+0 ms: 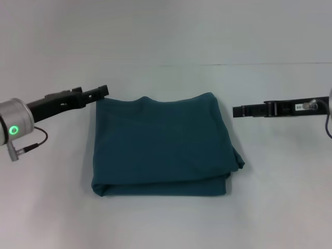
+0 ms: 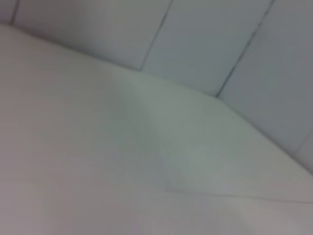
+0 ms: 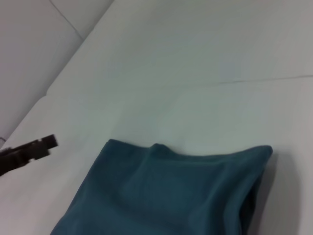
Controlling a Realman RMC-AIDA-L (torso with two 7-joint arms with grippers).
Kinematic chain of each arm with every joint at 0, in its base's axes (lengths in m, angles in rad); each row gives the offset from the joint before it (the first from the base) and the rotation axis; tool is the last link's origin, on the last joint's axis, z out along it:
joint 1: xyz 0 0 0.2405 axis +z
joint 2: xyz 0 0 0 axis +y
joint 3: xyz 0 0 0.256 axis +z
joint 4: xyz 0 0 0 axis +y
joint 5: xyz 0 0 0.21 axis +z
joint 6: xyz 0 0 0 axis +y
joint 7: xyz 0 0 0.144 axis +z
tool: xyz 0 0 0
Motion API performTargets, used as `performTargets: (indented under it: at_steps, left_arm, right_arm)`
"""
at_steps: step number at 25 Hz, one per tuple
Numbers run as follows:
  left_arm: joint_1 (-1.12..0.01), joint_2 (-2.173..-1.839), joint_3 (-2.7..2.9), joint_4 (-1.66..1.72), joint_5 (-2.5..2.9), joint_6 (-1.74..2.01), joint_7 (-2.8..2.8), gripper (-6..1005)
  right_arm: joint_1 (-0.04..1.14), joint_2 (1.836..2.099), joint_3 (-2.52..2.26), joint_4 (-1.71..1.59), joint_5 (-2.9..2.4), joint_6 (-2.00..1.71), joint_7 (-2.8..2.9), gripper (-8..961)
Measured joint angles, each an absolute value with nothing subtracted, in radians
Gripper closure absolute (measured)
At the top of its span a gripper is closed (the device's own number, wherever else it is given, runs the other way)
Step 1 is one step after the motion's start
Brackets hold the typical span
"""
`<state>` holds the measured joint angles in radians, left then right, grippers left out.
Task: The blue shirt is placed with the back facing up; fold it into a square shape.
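The blue shirt (image 1: 163,145) lies folded into a rough square in the middle of the white table, plain side up, with layered edges along its near side. My left gripper (image 1: 102,92) hovers just off the shirt's far left corner, apart from the cloth. My right gripper (image 1: 236,111) hangs to the right of the shirt, a small gap away from its right edge. The right wrist view shows the shirt's (image 3: 171,196) far edge and, farther off, the left gripper (image 3: 29,149). The left wrist view holds only bare table and wall.
The white table (image 1: 166,223) spreads on all sides of the shirt. A seam line (image 1: 249,65) runs across its top. Wall panels (image 2: 205,44) fill the left wrist view's background.
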<state>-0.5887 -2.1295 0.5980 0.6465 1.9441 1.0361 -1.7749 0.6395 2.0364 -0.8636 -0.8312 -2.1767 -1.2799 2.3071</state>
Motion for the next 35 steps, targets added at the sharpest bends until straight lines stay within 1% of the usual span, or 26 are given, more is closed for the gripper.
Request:
performTargets:
  at_steps: [1,8,14,26,35]
  left_arm:
    - [-0.590,-2.129,0.617,0.639,1.946,1.007,-1.792,147]
    - [-0.616,-2.136,0.706,0.597,1.969,0.841,-1.865,150]
    - [-0.649,-2.138,0.748,0.552,1.970,0.777,-1.866,152]
    - [-0.690,-2.161,0.774,0.508,1.971,0.649,-1.818,156]
    - [-0.709,-2.165,0.848,0.474,1.961,0.567,-1.817,160]
  right_arm:
    - [0.637,2.034,-0.860,-0.831,-2.176,-1.286,2.307,118]
    - [0.620,2.023,-0.835,-0.831,-2.174,-1.302,2.307,123]
    - [0.624,2.021,-0.830,-0.832,-2.173,-1.302,2.303,125]
    - [0.622,2.040,-0.830,-0.822,-2.173,-1.293,2.263,127]
    - [0.620,2.047,-0.830,-0.821,-2.173,-1.287,2.255,128]
